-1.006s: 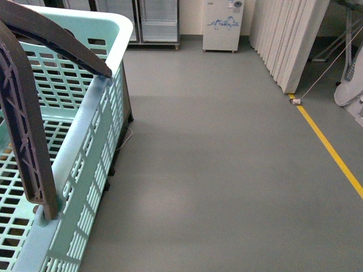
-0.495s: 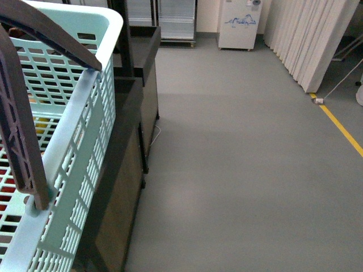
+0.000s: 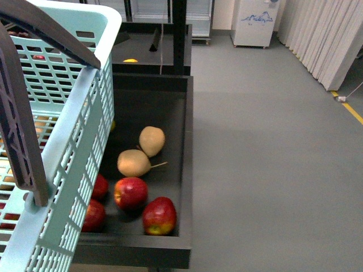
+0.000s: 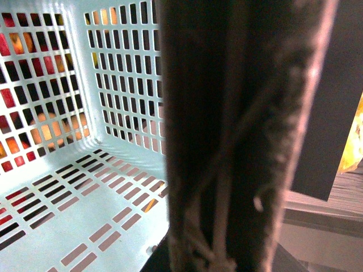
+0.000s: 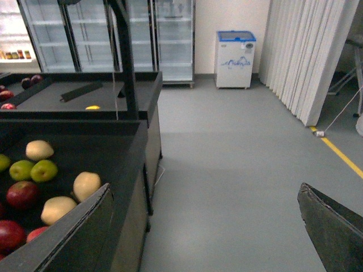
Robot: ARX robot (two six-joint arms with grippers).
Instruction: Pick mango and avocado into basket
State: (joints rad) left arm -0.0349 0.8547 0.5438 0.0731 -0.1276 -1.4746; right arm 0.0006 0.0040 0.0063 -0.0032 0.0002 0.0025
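Note:
The light teal basket [image 3: 85,141] fills the left of the front view, its brown handle [image 3: 22,130] slanting across it. In the left wrist view that handle [image 4: 238,136] stands very close and blocks the middle, with the basket's bare slotted floor [image 4: 68,187] beside it. My left gripper is shut on the basket; its fingers are hidden behind the handle. My right gripper [image 5: 204,238] is open over the grey floor, with nothing between its fingers [image 5: 57,238]. The mango and the avocado are out of view.
A black display bin [image 3: 186,170] beside the basket holds red apples [image 3: 131,192] and tan pears [image 3: 134,162]; green apples [image 5: 34,170] lie further in. A small yellow item [image 3: 130,60] sits on the far shelf. Grey floor [image 3: 272,158] stretches right toward a white freezer [image 5: 233,59] and curtain [image 5: 306,51].
The front view has swung left: the black fruit bin has come into view beside the basket, and the curtain and yellow floor line have slid to the right. The basket keeps its place in the picture.

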